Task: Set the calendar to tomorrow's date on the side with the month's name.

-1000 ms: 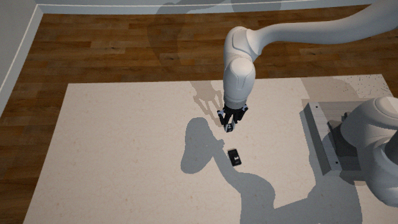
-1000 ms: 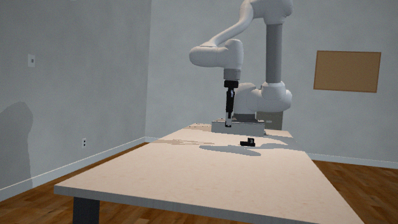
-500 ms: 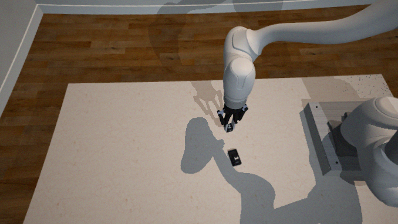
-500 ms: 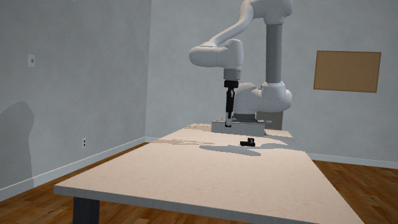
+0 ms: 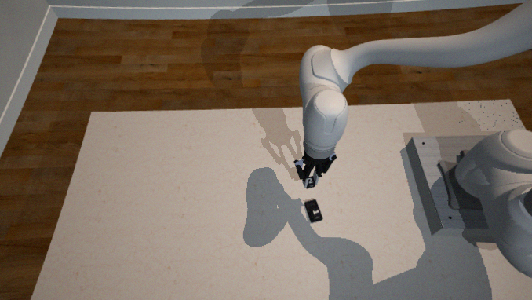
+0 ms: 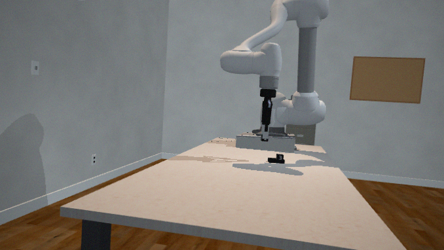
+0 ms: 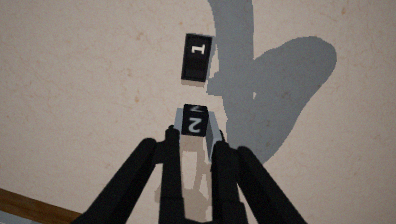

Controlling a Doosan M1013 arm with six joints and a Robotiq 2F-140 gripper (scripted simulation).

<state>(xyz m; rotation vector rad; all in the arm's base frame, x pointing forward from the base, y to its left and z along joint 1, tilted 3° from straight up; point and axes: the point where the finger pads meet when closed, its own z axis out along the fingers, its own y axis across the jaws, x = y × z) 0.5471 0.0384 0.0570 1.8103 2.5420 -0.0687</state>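
Observation:
My gripper [image 5: 311, 183] [image 6: 264, 139] [image 7: 194, 119] is shut on a black cube [image 5: 310, 180] [image 7: 194, 120] whose face toward the wrist camera shows a white 2. It holds the cube in the air above the table [image 5: 157, 196] [image 6: 229, 196] [image 7: 75, 75]. A small black tray [image 5: 311, 204] [image 6: 271, 160] [image 7: 194, 71] lies flat on the table, just ahead of the held cube in the wrist view. A second black cube [image 5: 315, 213] [image 6: 279, 157] [image 7: 199, 48] stands in one end of the tray, with a white 1 on top. The tray's other half is empty.
The robot's grey base plate [image 5: 424, 188] [image 6: 262, 142] sits at the table's right end, well away from the tray. The arm's shadow falls across the table beside the tray. Wooden floor surrounds the table.

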